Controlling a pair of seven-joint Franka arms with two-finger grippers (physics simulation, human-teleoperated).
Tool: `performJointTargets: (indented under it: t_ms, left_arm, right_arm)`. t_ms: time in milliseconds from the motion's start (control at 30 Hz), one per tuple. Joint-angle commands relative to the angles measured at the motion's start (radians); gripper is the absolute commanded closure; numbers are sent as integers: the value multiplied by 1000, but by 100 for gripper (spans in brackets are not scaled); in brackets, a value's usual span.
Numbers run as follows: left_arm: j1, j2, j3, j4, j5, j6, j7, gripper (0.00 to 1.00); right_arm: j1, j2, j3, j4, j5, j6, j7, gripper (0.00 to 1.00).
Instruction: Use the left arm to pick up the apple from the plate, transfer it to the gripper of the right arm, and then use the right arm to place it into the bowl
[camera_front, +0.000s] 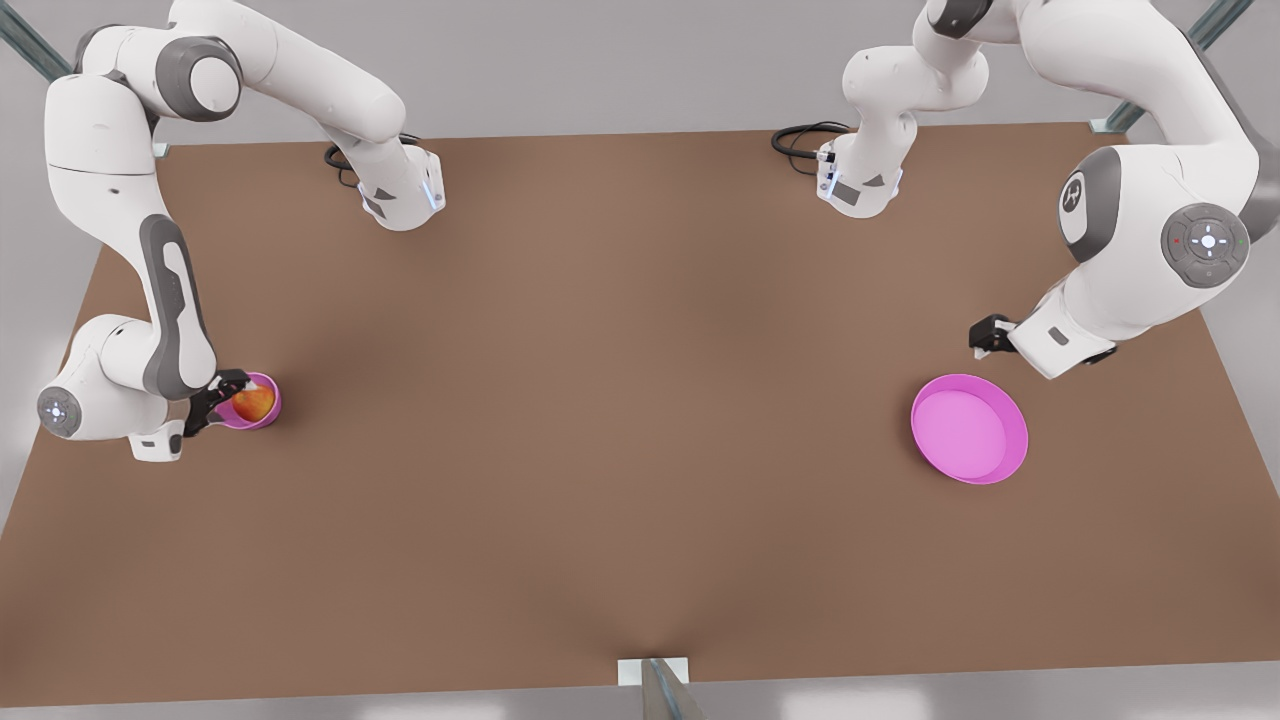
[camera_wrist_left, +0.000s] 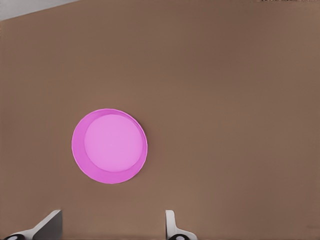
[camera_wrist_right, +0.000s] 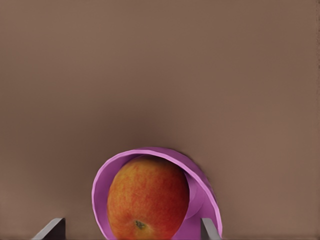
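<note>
The red-orange apple (camera_front: 253, 402) sits inside the small deep pink bowl (camera_front: 272, 412) at the front view's left. My right gripper (camera_front: 215, 400) is right beside the bowl. In the right wrist view its fingertips (camera_wrist_right: 54, 228) stand wide on either side of the apple (camera_wrist_right: 147, 200) and bowl (camera_wrist_right: 205, 190) without touching the fruit, so it is open. The wide magenta plate (camera_front: 968, 428) lies bare at the front view's right. My left gripper (camera_front: 987, 338) hovers just behind the plate (camera_wrist_left: 110, 146), open with nothing between its fingers (camera_wrist_left: 171, 222).
Brown tabletop (camera_front: 620, 400) spans the space between bowl and plate. Both arm bases (camera_front: 400, 190) (camera_front: 860, 180) stand at the far edge with black cables. A metal post (camera_front: 660, 685) rises at the near edge.
</note>
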Motion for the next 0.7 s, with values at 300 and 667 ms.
performJointTargets:
  t_ms: [300,667]
  left_arm:
    - [-6,0,-4,71,-81,76,-151,0]
    - [-11,3,-6,69,-83,77,-153,0]
  right_arm:
    - [195,-145,332,577,-58,-367,758,0]
    - [585,-421,-226,365,169,-416,983,0]
